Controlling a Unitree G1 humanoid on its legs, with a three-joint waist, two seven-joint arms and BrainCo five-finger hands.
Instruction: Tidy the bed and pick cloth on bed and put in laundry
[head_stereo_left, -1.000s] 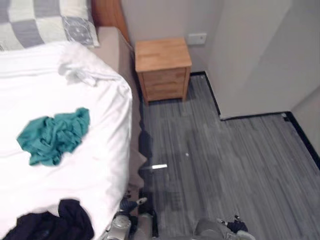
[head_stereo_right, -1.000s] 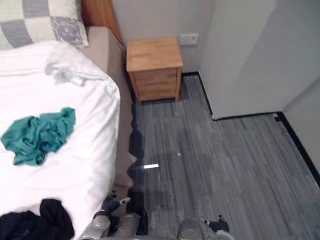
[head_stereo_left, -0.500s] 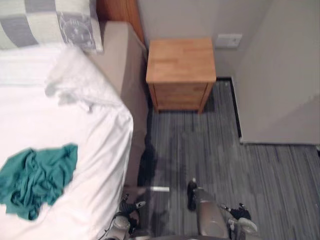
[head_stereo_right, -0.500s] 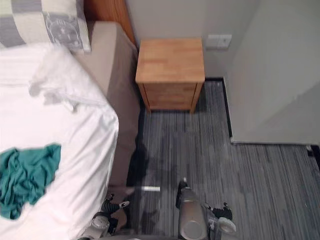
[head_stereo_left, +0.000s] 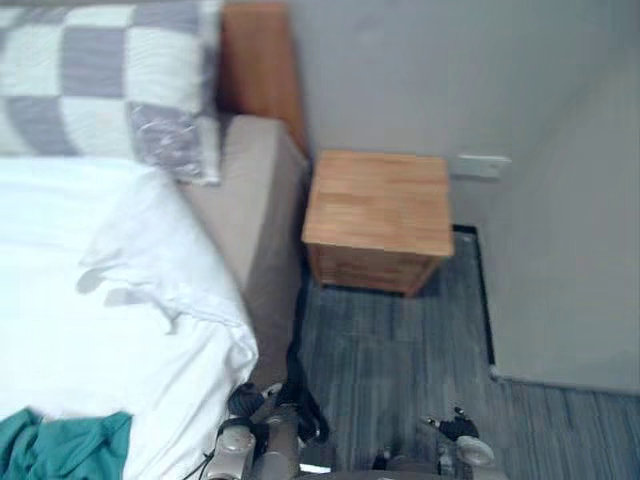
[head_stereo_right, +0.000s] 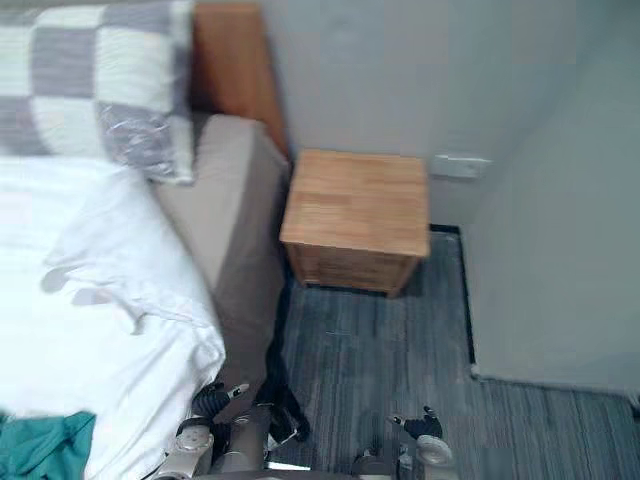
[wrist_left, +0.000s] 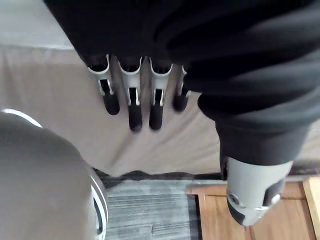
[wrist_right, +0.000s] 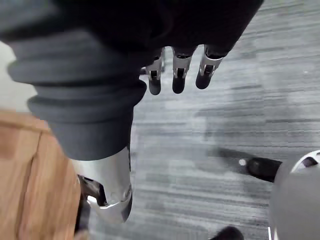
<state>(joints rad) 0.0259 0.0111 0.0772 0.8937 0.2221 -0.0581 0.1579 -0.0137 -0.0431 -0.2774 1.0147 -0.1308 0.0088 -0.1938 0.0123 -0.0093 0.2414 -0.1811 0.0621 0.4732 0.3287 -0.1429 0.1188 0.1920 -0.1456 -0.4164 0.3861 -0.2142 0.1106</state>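
**Both robot hands empty, teal cloth on the bed**

The left robot hand (wrist_left: 131, 95) hangs low beside the bed's beige mattress side (head_stereo_left: 250, 230), with fingers straight and released, grasping nothing. The right robot hand (wrist_right: 176, 75) hangs over the grey striped floor (head_stereo_left: 400, 360), also released and empty. The crumpled teal cloth (head_stereo_left: 60, 452) lies on the white-duvet bed (head_stereo_left: 70, 340), apart from both hands. A grey-and-white checked pillow (head_stereo_left: 100, 85) sits at the head, and a light wooden nightstand (head_stereo_left: 380, 215) stands just beside the bed. The arms look parked for positioning, so the pick is not yet begun.
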